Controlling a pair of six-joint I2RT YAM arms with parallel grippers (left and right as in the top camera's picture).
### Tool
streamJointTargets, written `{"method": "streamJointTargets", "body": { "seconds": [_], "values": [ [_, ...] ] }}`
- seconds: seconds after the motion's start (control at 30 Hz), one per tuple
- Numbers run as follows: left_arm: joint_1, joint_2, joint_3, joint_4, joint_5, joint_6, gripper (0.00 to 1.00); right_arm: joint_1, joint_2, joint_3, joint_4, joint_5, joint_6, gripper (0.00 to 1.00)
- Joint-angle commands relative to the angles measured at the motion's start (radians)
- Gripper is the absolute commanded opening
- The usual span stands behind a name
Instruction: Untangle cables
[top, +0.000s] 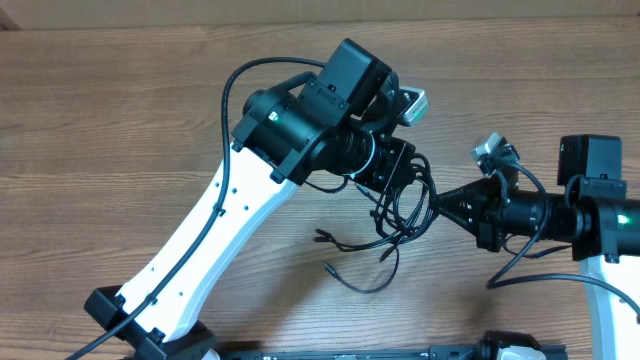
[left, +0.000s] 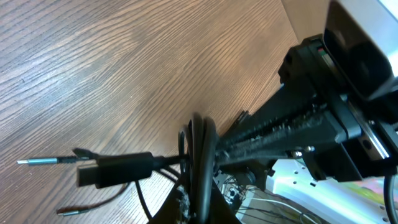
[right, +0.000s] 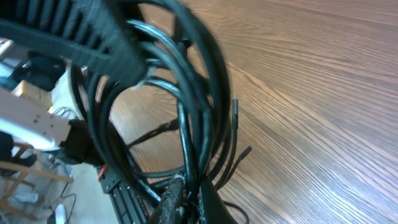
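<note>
The cables (top: 400, 215) are a tangle of thin black cords between the two arms, held above the wooden table. Loose ends with small plugs (top: 325, 237) trail down to the left. My left gripper (top: 412, 180) comes from the upper left and is shut on a bundle of the cords (left: 200, 155). A black plug (left: 115, 170) and thin metal tips hang beside it. My right gripper (top: 437, 203) comes from the right and is shut on several looping cords (right: 193, 124); its fingers (right: 189, 199) pinch them at the bottom of the right wrist view.
The wooden table (top: 120, 110) runs under everything. The left arm's white link (top: 215, 240) crosses the left middle to its base (top: 130, 325) at the front. The right arm's body (top: 590, 215) stands at the right edge.
</note>
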Motion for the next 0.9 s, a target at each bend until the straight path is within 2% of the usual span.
{"method": "streamJointTargets", "body": {
  "seconds": [0.0,0.03,0.1,0.13,0.17,0.23,0.27,0.4,0.53,0.7,0.87],
  "values": [
    [-0.002,-0.029,0.015,0.016,0.007,0.019,0.04,0.002,-0.005,0.0,-0.015,-0.093,-0.086,0.04],
    [-0.002,-0.029,0.015,0.016,0.007,0.019,0.04,0.002,-0.005,0.0,-0.017,-0.093,-0.086,0.1],
    [-0.002,-0.029,0.015,0.015,0.007,0.019,0.04,0.002,-0.005,0.0,-0.018,-0.095,-0.086,0.28],
    [-0.002,-0.029,0.015,0.015,0.007,0.019,0.04,0.002,-0.005,0.0,-0.018,-0.097,-0.086,0.34],
    [-0.002,-0.029,0.015,0.015,0.007,0.019,0.04,0.002,-0.005,0.0,-0.017,-0.097,-0.086,0.36],
    [-0.003,-0.029,0.015,0.015,0.007,0.019,0.04,0.002,-0.005,0.0,-0.017,-0.097,-0.086,0.09],
    [-0.003,-0.029,0.015,0.016,0.007,0.019,0.04,0.002,-0.005,0.0,-0.018,-0.097,-0.086,0.04],
    [-0.002,-0.029,0.015,0.004,-0.035,0.019,0.04,0.002,-0.005,0.0,0.0,-0.097,-0.085,0.04],
    [0.012,-0.029,0.015,-0.077,-0.269,-0.122,0.04,-0.008,-0.005,0.0,0.056,-0.093,0.006,0.04],
    [0.019,-0.029,0.015,-0.091,-0.274,-0.124,0.04,-0.008,-0.005,0.0,0.069,-0.153,0.008,0.04],
    [0.018,-0.029,0.015,-0.09,-0.254,-0.122,0.04,-0.008,-0.005,0.0,0.074,-0.133,0.038,0.04]
  ]
}}
